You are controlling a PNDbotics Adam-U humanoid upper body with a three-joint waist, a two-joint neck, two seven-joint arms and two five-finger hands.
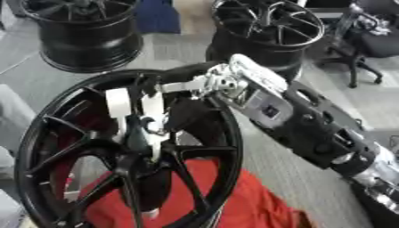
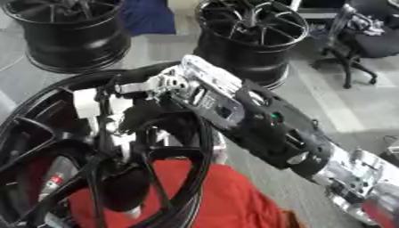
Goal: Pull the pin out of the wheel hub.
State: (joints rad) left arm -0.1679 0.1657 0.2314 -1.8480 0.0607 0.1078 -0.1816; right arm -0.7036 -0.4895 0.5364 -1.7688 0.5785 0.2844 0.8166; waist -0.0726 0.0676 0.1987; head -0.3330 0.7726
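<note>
A large black wheel hub [image 1: 30,133] stands tilted in front of me and fills the lower left of both eye views. My right arm [image 1: 311,129] comes in from the lower right, and my right hand [image 1: 210,84] reaches over the rim to the centre of the spokes [image 1: 144,133]. White-covered parts of the hand lie against the hub's middle. A small silvery piece [image 1: 158,133] shows there, and I cannot make out whether it is the pin. My left hand shows in neither view.
A red cloth [image 1: 234,200] lies under and behind the hub. Two more black wheels [image 1: 86,40] [image 1: 265,35] stand on the grey floor at the back. An office chair [image 1: 366,44] is at the far right.
</note>
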